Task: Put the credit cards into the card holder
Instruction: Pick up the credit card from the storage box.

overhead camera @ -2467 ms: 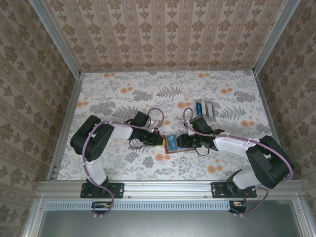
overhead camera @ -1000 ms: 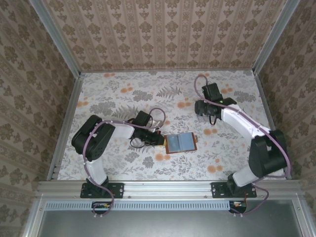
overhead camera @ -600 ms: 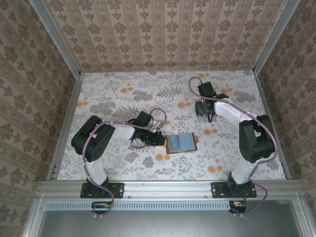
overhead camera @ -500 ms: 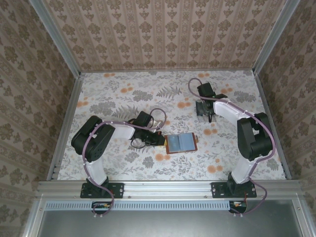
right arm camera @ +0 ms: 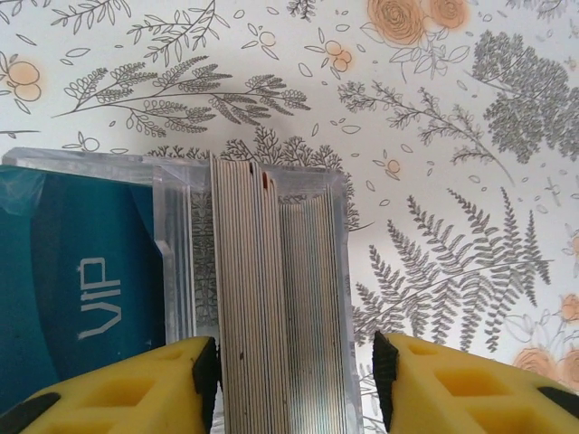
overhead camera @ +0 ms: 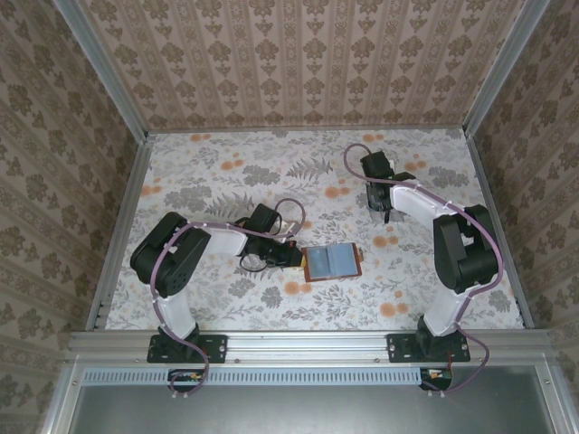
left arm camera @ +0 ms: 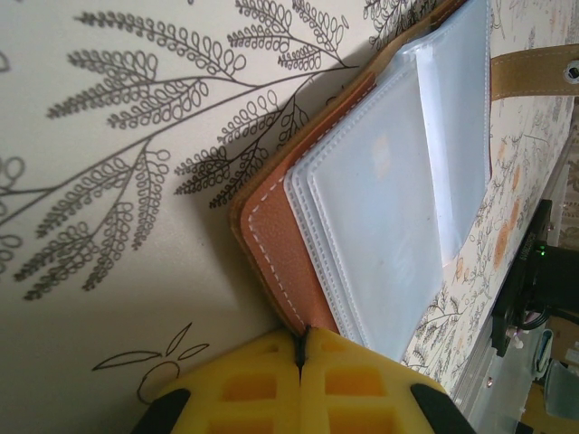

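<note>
The credit cards (right arm camera: 280,298), a stack of thin grey and white plastic cards seen edge-on, stand packed inside a clear plastic case (right arm camera: 342,271) on the far right part of the floral-printed table (overhead camera: 226,172). In the right wrist view, a teal card (right arm camera: 81,298) with white "VIP" lettering lies flat against the left side of the stack, with clear plastic across its upper edge.

The right gripper (right arm camera: 294,380) is positioned directly over the stack. Its yellow fingers (right arm camera: 470,393) are spread apart, one on each side of the cards. The left pad sits just beside the stack. The right pad stands a little apart from the case wall. I see nothing clamped. In the top view, the right gripper (overhead camera: 380,204) covers most of the stack.

The card holder (overhead camera: 331,262), a reddish-brown leather folding wallet, lies open and flat near the middle of the table, well apart from the stack. Its clear inner sleeves (left arm camera: 389,235) face up and overlap one another. Its tan closing strap (left arm camera: 534,68) extends from the far edge.

The left gripper (left arm camera: 303,348) is at the wallet's left edge. Its yellow fingers (left arm camera: 244,384) are pressed together, and the stitched leather corner runs into the seam between them, so I read it as pinching the card holder's edge. The top view shows the left gripper (overhead camera: 294,257) touching that same edge.
</note>
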### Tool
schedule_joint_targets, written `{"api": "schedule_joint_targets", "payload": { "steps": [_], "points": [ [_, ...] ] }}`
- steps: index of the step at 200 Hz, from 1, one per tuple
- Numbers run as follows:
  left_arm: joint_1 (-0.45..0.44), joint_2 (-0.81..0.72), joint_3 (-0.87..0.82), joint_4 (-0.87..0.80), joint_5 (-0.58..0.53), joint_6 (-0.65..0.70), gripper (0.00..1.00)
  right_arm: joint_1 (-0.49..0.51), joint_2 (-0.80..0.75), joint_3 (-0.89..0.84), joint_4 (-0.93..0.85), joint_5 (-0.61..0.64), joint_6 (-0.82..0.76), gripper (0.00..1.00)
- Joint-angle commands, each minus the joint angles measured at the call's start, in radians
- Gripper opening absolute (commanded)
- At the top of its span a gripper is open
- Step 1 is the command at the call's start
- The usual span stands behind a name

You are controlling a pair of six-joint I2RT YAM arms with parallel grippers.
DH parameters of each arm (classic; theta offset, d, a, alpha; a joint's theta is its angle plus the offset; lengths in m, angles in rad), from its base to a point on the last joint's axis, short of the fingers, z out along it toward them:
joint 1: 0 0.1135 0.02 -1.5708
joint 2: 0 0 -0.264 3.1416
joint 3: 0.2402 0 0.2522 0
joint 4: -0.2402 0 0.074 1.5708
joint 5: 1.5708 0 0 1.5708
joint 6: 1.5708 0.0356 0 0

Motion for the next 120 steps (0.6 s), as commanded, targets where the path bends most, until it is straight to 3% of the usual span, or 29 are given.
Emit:
{"api": "schedule_joint_targets", "payload": {
  "steps": [1, 37, 75, 120],
  "points": [
    [-0.044, 0.068, -0.034, -0.046, -0.094, 0.006, 0.0, 0.003, -0.038, -0.01, 0.012, 0.07, -0.016, 0.49],
    [-0.043, 0.058, -0.04, -0.042, -0.125, 0.0, 0.0, 0.009, -0.038, -0.016, 0.017, 0.069, -0.023, 0.42],
    [-0.044, 0.06, -0.035, -0.043, -0.124, 0.0, 0.0, 0.015, -0.04, -0.015, 0.02, 0.059, -0.038, 0.23],
    [-0.044, 0.058, -0.031, -0.059, -0.134, 0.005, 0.0, 0.018, -0.06, -0.012, 0.017, 0.005, -0.043, 0.1]
  ]
}}
